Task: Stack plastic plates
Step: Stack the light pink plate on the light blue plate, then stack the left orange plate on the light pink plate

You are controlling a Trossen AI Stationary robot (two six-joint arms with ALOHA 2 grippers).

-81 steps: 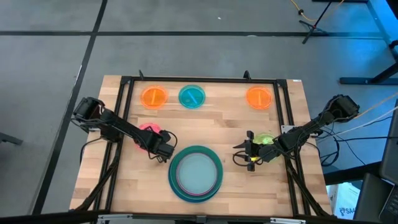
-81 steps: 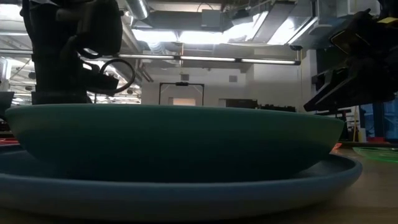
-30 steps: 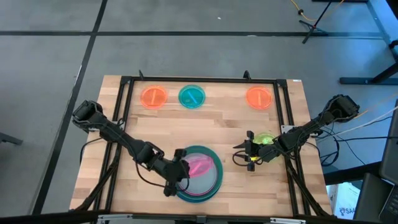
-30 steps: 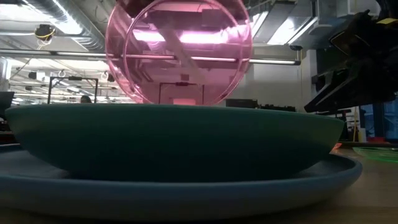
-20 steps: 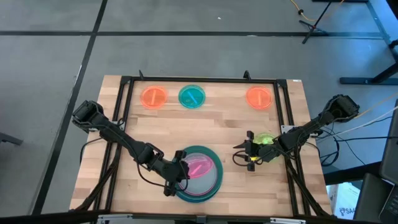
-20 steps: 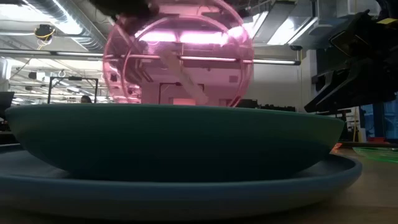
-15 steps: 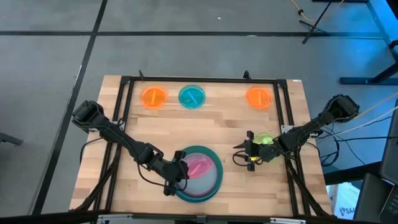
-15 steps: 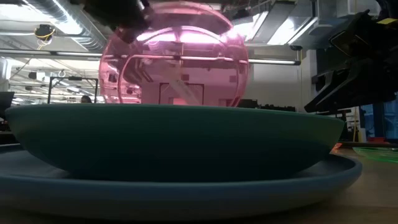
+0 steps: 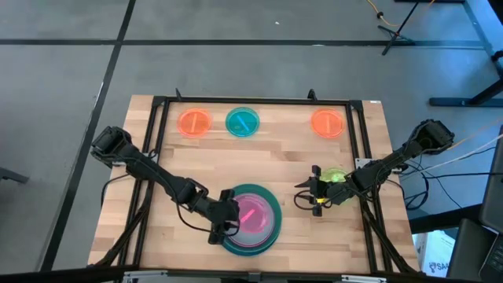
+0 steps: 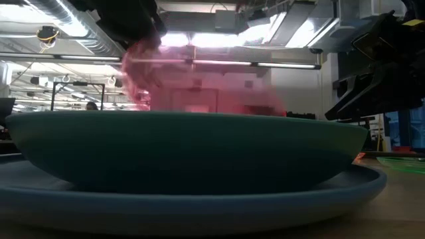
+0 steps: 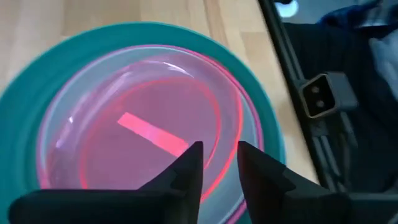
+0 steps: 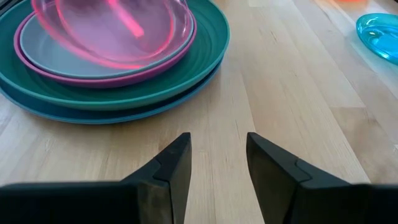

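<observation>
Hovering at the plate stack [image 9: 250, 228], the left gripper [image 11: 217, 163], jaws apart, has the small pink plate [image 11: 149, 149] beneath; right gripper [image 12: 217, 152], jaws apart, waits beside the lime plate [image 9: 334, 176].

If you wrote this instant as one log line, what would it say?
left gripper: open, over stack rim | pink plate: dropping, tilted, onto stack | right gripper: open, idle by lime plate

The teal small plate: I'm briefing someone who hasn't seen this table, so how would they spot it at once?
Start at the wooden table and look along its far edge, where three small plates lie in a row. The teal small plate is the middle one, close beside the left orange plate; the other orange plate lies apart. It alone is teal.
</observation>
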